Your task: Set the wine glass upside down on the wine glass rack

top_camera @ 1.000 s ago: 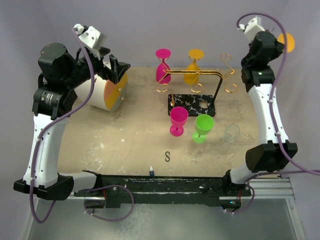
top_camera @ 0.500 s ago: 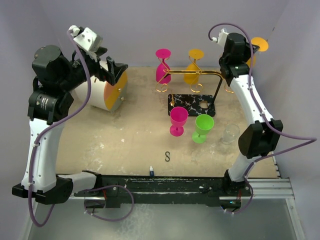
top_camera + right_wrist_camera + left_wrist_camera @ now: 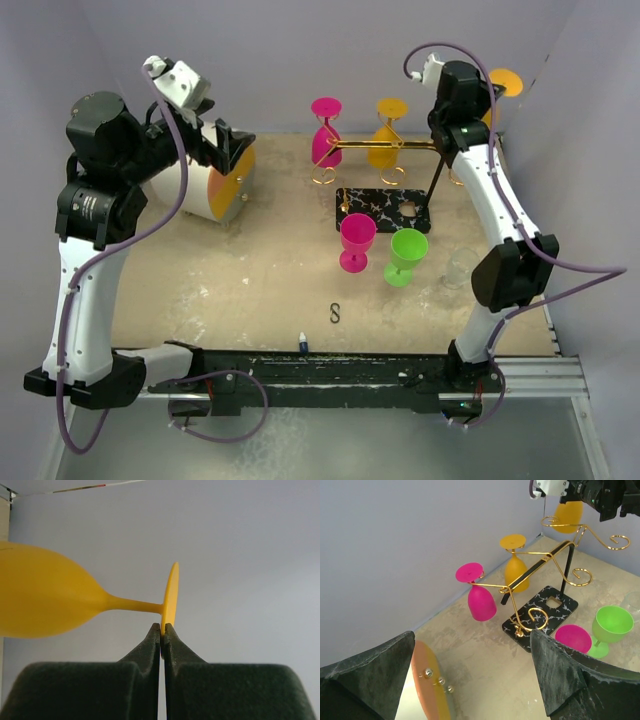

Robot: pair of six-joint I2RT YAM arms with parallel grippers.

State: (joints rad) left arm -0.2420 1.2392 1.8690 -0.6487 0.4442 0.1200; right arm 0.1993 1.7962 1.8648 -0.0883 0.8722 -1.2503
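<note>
1. Fingers of the right gripper (image 3: 488,90) are pinched on the foot of the orange wine glass (image 3: 506,83). From above, that arm has swung in from the right edge to the far right end of the wine glass rack (image 3: 388,147).
2. Left wrist view: the left gripper (image 3: 472,636) gapes wide, holding nothing. The glass hangs bowl-down by a free curled hook; contact unclear.
3. Right wrist view: closed tips clamp the foot's rim. Probably only seating it remains.

even, soft, bright light with faint shadows; the close wrist-view foregrounds look slightly blurred.
</note>
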